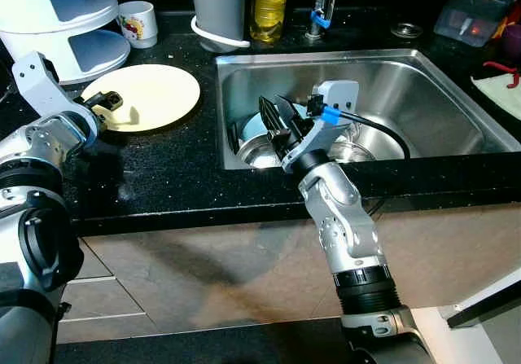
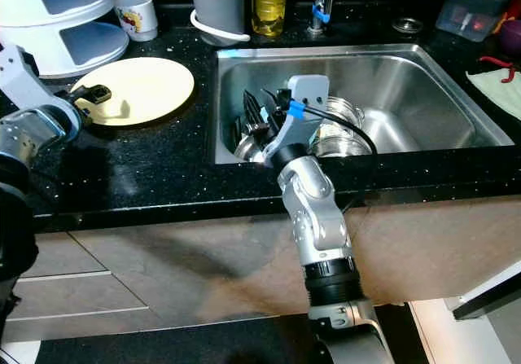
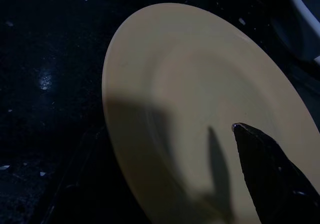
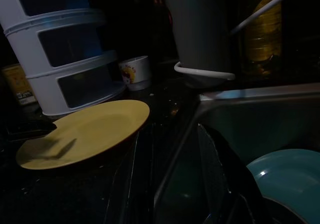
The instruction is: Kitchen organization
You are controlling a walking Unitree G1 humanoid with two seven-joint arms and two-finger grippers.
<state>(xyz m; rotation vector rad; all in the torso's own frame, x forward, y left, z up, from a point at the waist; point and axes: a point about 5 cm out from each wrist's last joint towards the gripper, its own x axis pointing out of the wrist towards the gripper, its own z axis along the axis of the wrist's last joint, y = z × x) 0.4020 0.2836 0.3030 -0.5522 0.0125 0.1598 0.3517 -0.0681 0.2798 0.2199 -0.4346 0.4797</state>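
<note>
Right tool (image 1: 275,122) over sink (image 1: 423,95); round pale-yellow plate (image 1: 155,95) on counter (image 1: 163,168)

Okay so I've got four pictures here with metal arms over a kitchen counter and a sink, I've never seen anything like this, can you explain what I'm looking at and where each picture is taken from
This is a humanoid robot with two silver arms, each ending in a gripper of two black fingers. The two bright pictures come from cameras in its head, looking down at a black counter and a steel sink. The two dark pictures come from cameras on its wrists.

The left gripper is at the edge of a yellow plate lying on the counter; whether it holds it is unclear. The right gripper is above the sink, where a teal dish and metal pots lie; it holds nothing that can be seen.

Behind stand a white rack, a mug and an oil bottle.
</note>
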